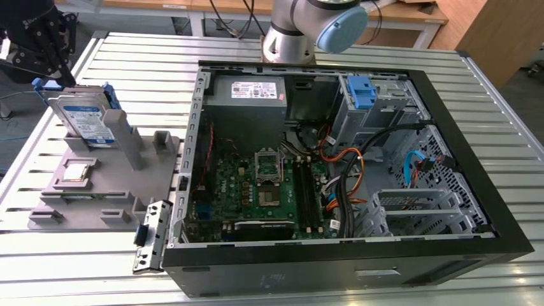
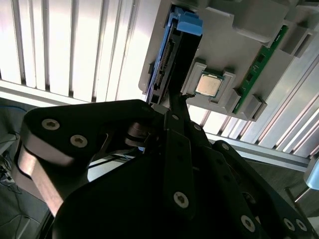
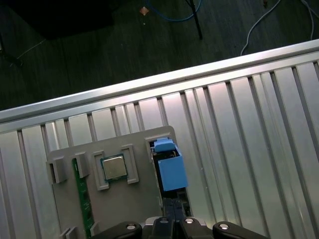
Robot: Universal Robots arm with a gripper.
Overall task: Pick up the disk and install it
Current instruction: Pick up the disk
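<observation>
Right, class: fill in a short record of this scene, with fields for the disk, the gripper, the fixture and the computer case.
disk: upright on edge in the grey fixture, blue rails fitted
gripper: over the disk's top edge
grey fixture: on the slatted table; also holds a processor chip and a memory stick
computer case: open, to the exterior view's right of the fixture
task state: disk not yet in the case

Disk point(image 1: 85, 121) silver w/ white-blue label, blue rails; holder point(image 1: 119, 182) grey; pincer point(image 1: 56, 75) black.
</observation>
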